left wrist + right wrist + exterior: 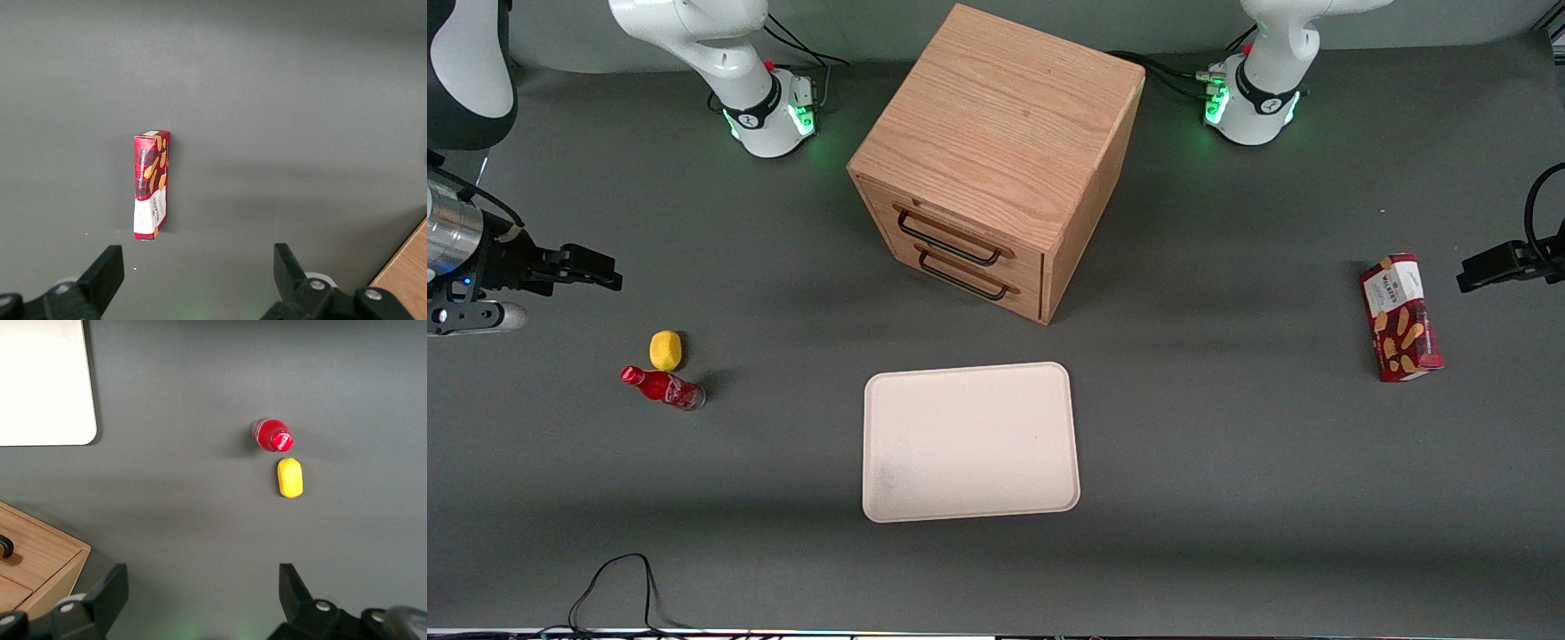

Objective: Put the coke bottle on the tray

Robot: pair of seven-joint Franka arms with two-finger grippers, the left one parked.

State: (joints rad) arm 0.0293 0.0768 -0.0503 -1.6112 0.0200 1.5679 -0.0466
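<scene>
Hovering spread and empty, the gripper (200,600) looks down on the bottle (272,435), which stands upright ahead of the jaws, touching the lemon (290,477), well apart from the tray (43,383).

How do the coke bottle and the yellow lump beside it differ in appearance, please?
The coke bottle is red with a cap and clear base; the yellow lump is plain, rounder and shorter. The lump lies farther from the front camera. Both rest on the table, off the tray, with the open hand above and apart.
</scene>
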